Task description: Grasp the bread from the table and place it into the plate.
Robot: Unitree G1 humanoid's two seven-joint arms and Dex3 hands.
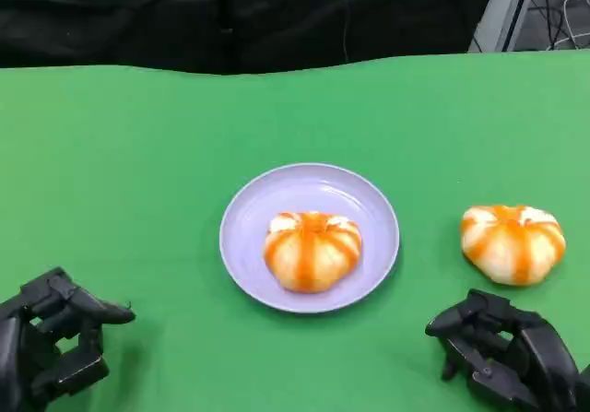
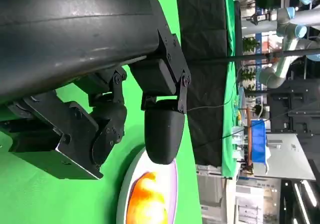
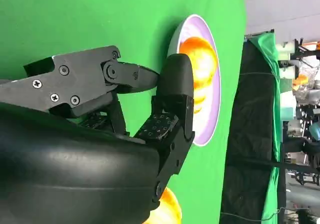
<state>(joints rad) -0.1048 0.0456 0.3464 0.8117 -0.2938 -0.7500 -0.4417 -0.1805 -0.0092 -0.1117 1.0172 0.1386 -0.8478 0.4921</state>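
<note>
A round bread [image 1: 312,250] with orange stripes lies in the lilac plate [image 1: 249,207] at the middle of the green table. A second striped bread [image 1: 513,241] lies on the cloth to the plate's right. My right hand [image 1: 502,349] rests low at the front right, just in front of that bread, holding nothing, its fingers nearly closed. My left hand [image 1: 51,338] hangs at the front left, far from the plate, with nothing in it. The left wrist view shows the plate [image 2: 125,184] and its bread [image 2: 147,201] past my fingers [image 2: 162,129]. The right wrist view shows both breads [image 3: 200,68] [image 3: 167,209].
The green cloth [image 1: 120,172] covers the whole table up to a black curtain [image 1: 230,16] along the far edge. Cables and a metal frame [image 1: 516,6] stand at the back right. Lab equipment [image 2: 260,149] lies beyond the table in the left wrist view.
</note>
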